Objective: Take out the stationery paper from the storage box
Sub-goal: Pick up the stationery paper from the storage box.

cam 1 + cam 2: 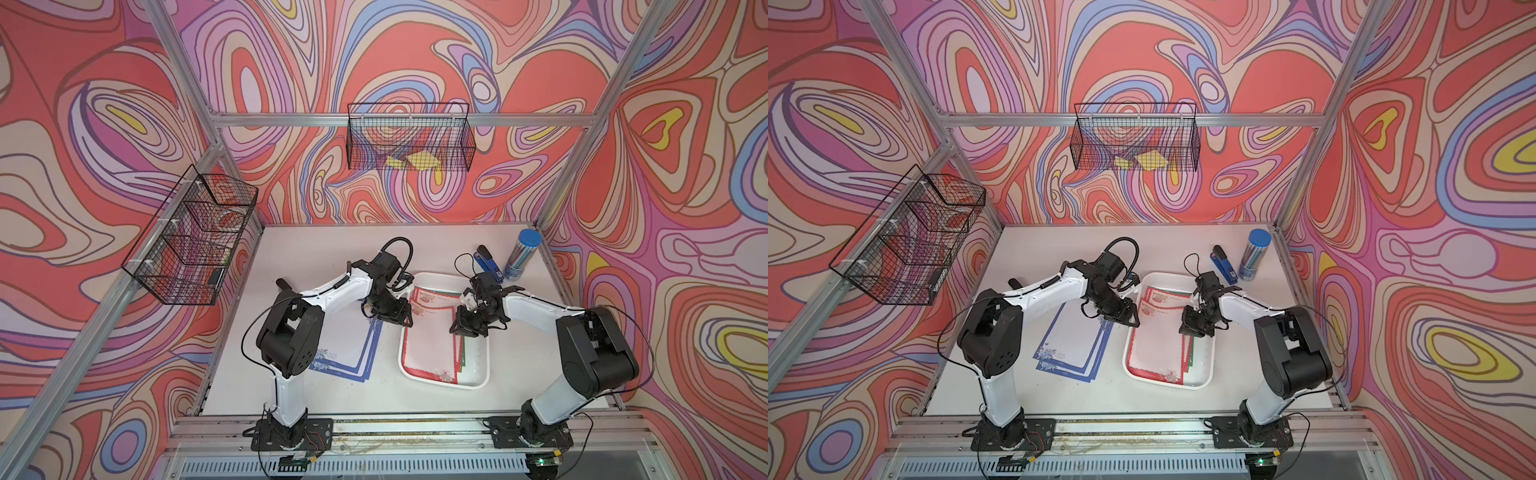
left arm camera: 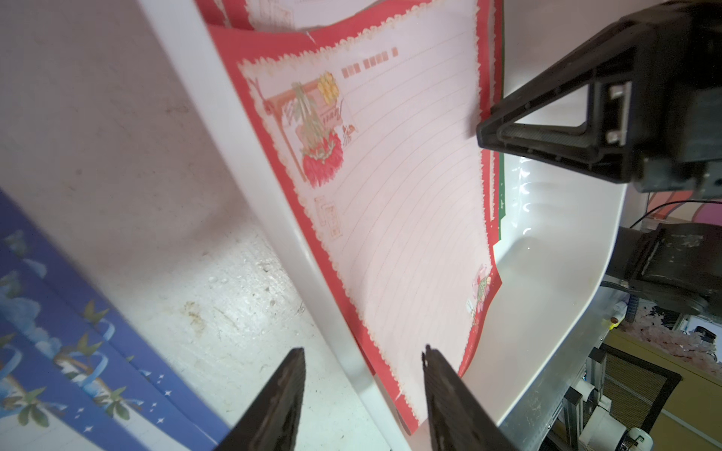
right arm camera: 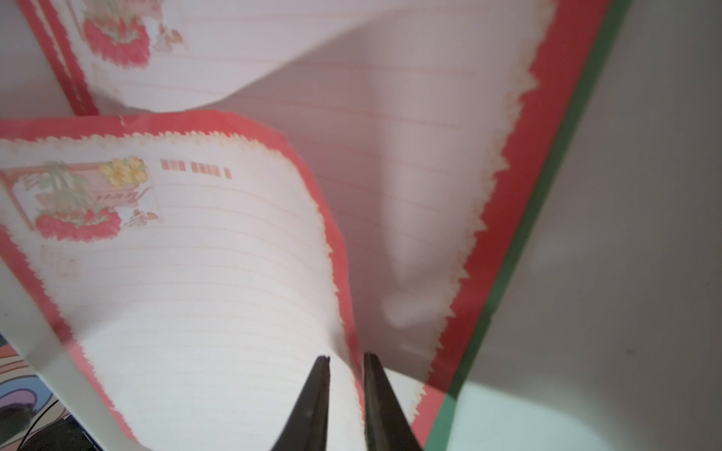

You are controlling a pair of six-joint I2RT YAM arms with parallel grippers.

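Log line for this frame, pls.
phase: grasp | right gripper: pinching edge of top red-bordered sheet, sheet curled up | left gripper: open, over storage box rim | blue-bordered sheets: out, on table

blue stapler (image 1: 488, 264) near blue-lidded tube (image 1: 523, 255); yellow paper pieces (image 1: 424, 159) lie in a wire basket (image 1: 365, 137).
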